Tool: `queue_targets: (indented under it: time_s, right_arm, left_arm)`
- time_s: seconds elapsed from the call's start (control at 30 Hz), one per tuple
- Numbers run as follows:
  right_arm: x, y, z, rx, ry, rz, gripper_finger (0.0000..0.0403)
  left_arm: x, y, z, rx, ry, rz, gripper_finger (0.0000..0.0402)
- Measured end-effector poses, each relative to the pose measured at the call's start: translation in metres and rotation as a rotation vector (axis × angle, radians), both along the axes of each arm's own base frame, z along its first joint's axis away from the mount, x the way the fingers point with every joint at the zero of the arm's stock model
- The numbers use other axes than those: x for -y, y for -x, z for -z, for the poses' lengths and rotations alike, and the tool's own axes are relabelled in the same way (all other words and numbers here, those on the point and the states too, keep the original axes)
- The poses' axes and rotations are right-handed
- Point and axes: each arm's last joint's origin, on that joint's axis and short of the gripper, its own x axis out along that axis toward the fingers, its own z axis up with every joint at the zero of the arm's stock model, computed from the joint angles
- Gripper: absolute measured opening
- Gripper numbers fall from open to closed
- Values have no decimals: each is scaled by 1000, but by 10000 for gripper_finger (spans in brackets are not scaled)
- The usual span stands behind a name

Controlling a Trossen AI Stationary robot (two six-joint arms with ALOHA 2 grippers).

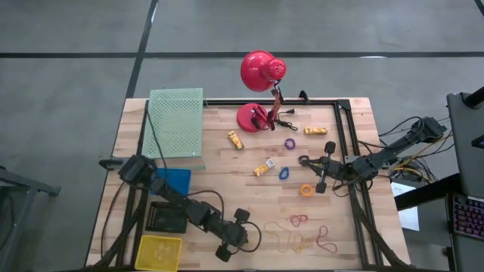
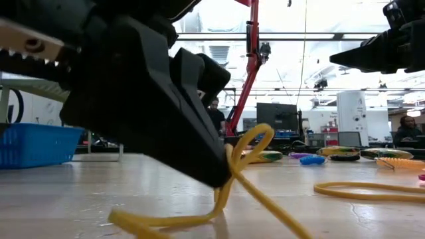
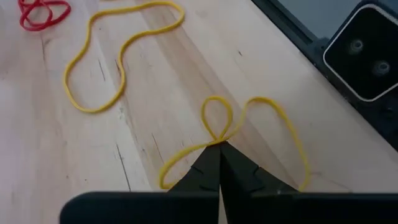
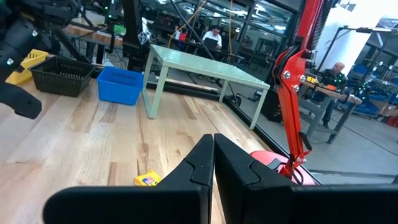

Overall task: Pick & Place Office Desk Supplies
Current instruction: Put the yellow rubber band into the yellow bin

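Down at the near edge of the pale wooden plank table (image 1: pixel 227 166), the left gripper (image 3: pixel 219 149) has its dark, wedge-shaped fingers clenched on a thin yellow rubber band (image 3: pixel 261 118). The pinch folds the band into a small loop ahead of the tips, with longer loops trailing to either side. In the low view that band (image 2: pixel 246 166) rises off the wood where the fingers grip it, and the rest lies slack on the surface. A second yellow rubber band (image 3: pixel 112 56) lies flat and wavy beyond it, apart from the held one, and a red rubber band (image 3: pixel 43 12) sits crumpled farther on.

From above, two red bands (image 1: pixel 299 221) show near the yellow ones. Up the table sit three small yellow rectangular pieces (image 1: pixel 236 140), a purple ring (image 1: pixel 290 143), a blue ring (image 1: pixel 284 173) and an orange ring (image 1: pixel 306 190).

The right gripper (image 4: pixel 213 152) hangs over the table's right side near the orange ring, fingers pressed together on nothing. A glossy red desk lamp (image 1: pixel 261 72) stands at the far edge beside a pale green mesh shelf (image 1: pixel 175 121). At the left edge are a blue plastic basket (image 1: pixel 174 180), a black basket (image 1: pixel 166 217) and a yellow basket (image 1: pixel 159 251).
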Motion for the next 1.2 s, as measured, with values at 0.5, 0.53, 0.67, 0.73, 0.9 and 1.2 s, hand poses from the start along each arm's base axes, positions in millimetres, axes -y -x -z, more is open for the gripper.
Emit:
queue_targets:
  time_s: [0.5, 0.53, 0.67, 0.73, 0.9, 1.2]
  right_arm:
    - [0, 0, 0, 0, 0, 0, 8]
    - [0, 0, 0, 0, 0, 0, 8]
    - [0, 0, 0, 0, 0, 0, 8]
    - [0, 0, 0, -1, 0, 0, 8]
    - [0, 0, 0, -1, 0, 0, 8]
    - [0, 0, 0, -1, 1, 0, 8]
  left_arm:
    - [1, 17, -45, -1, -24, -139, 2]
    - [1, 20, -48, -17, -34, -151, 2]
    - [4, 27, -59, -61, -77, -197, 2]
    - [5, 30, -65, -78, -91, -220, 2]
    - [8, 40, -79, -120, -114, -279, 2]
    - [12, 44, -119, -238, -70, -456, 2]
